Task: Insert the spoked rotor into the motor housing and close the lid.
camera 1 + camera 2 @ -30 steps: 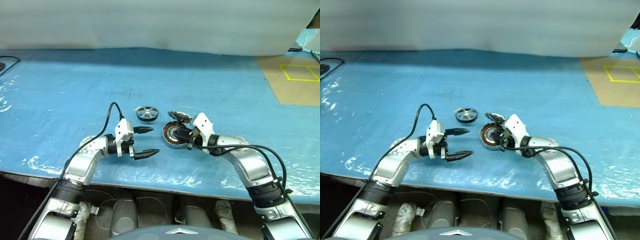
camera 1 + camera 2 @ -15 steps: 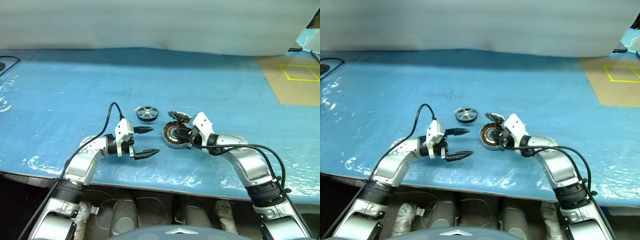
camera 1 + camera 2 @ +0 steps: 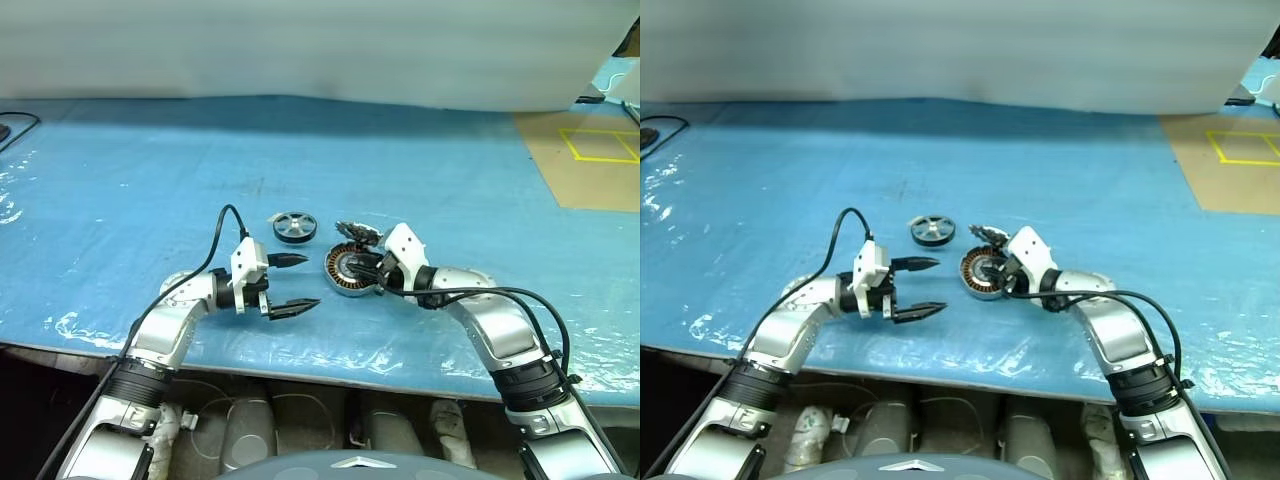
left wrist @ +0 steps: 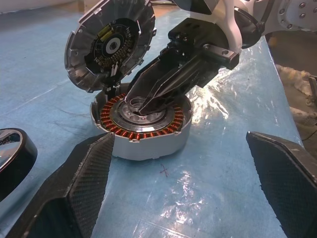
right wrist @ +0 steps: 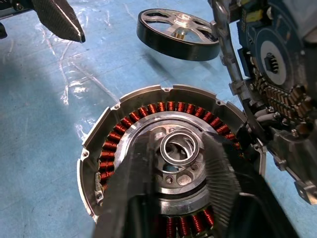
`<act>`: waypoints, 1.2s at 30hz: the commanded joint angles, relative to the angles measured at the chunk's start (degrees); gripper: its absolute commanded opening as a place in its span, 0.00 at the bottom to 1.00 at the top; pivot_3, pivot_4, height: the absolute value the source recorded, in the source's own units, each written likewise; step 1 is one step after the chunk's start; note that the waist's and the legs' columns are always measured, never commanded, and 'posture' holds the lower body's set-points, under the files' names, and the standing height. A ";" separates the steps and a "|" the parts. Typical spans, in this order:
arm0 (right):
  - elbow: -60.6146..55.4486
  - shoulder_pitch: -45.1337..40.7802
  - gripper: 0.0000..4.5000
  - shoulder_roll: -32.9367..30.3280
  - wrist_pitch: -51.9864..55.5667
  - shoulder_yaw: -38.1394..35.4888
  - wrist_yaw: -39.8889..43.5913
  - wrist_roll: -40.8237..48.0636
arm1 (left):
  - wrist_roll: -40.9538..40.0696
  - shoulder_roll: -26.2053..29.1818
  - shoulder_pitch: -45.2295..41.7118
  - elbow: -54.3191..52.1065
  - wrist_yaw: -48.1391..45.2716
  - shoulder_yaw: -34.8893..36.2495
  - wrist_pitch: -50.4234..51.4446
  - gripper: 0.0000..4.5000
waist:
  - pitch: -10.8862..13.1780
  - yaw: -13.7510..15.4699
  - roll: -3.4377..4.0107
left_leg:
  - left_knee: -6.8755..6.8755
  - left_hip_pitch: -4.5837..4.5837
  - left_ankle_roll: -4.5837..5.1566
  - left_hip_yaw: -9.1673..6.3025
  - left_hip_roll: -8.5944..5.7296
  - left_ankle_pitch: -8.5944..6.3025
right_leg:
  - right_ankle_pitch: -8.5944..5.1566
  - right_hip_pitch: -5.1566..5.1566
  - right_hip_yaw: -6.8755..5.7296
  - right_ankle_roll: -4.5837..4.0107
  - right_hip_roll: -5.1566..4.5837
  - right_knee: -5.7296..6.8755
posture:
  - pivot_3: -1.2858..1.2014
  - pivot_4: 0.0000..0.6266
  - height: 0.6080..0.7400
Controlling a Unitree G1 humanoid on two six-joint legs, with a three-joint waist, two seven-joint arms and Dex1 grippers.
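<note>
Our left pincer [image 3: 293, 284] hung wide open and held nothing; beside it the spoked rotor [image 3: 294, 227], a small round wheel with a black rim and shiny spokes, lay on the blue bench [image 3: 120, 190], not yet put in; next stood the motor housing [image 3: 349, 270], a short grey can ringed with copper coils, its lid [image 4: 110, 43] tipped up; our right pincer [image 4: 144, 101] poked its tips, partly open, around the shiny middle ring; we judged both steps were left.
</note>
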 commanded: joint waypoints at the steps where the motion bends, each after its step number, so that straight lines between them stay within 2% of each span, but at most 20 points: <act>1: -0.54 -0.92 0.58 0.12 -0.16 0.01 -0.73 -0.47 | -0.08 0.01 -0.32 -0.84 -0.07 0.12 -0.88 1.00 | 0.00 0.01 0.00 | 0.00 0.00 0.00 0.00 0.00 0.00 | 0.00 0.00 0.00 0.00 0.00 0.00 | 0.52 0.24 1.00; 3: -0.91 -0.85 0.73 -0.20 1.13 -0.13 -0.03 0.38 | -0.10 0.04 -0.46 -0.45 -0.11 0.24 -0.93 1.00 | 0.00 0.01 0.00 | 0.00 0.00 0.00 0.00 0.00 0.00 | 0.00 0.00 0.00 0.00 0.00 0.00 | 0.52 0.24 1.00; 10: -1.01 -0.95 0.73 0.89 0.06 -2.64 -1.13 1.86 | -0.19 0.13 -0.26 -0.03 -0.30 0.34 -1.12 1.00 | 0.00 0.01 0.00 | 0.02 0.00 0.00 0.00 0.00 0.00 | -0.03 0.00 0.00 0.05 0.00 0.01 | 0.52 0.24 1.00; 16: -4.82 0.33 0.73 0.65 -0.91 -4.82 1.49 5.78 | -0.35 0.06 -0.21 0.18 -0.26 0.42 -0.91 1.00 | 0.00 0.02 0.00 | 0.02 0.00 0.00 0.00 0.00 0.00 | 0.00 0.00 0.00 0.00 0.00 0.02 | 0.52 0.24 1.00; 19: -4.10 0.68 0.61 0.64 -1.73 -3.71 0.99 4.57 | -0.28 0.03 -0.30 0.29 -0.28 0.33 -0.88 1.00 | 0.00 0.01 0.00 | 0.02 0.00 0.00 0.00 0.00 0.00 | 0.00 0.00 0.01 0.00 0.00 0.02 | 0.52 0.24 1.00; 27: -1.21 -0.02 0.00 1.28 -2.20 -1.60 -0.02 2.45 | -0.26 -0.04 -0.55 0.05 -0.16 0.19 -0.56 1.00 | 0.00 0.00 0.00 | 0.03 0.00 0.00 0.00 0.00 0.00 | -0.03 0.00 0.00 0.05 0.00 0.03 | 0.52 0.24 1.00; 36: 1.44 -0.69 0.00 2.45 -2.88 -1.36 -1.56 1.03 | -0.40 0.09 -0.25 -0.72 0.06 0.23 -0.13 1.00 | 0.00 0.00 0.00 | 0.03 0.00 0.00 0.00 0.01 0.00 | -0.05 -0.01 0.00 0.09 0.00 0.03 | 0.52 0.24 1.00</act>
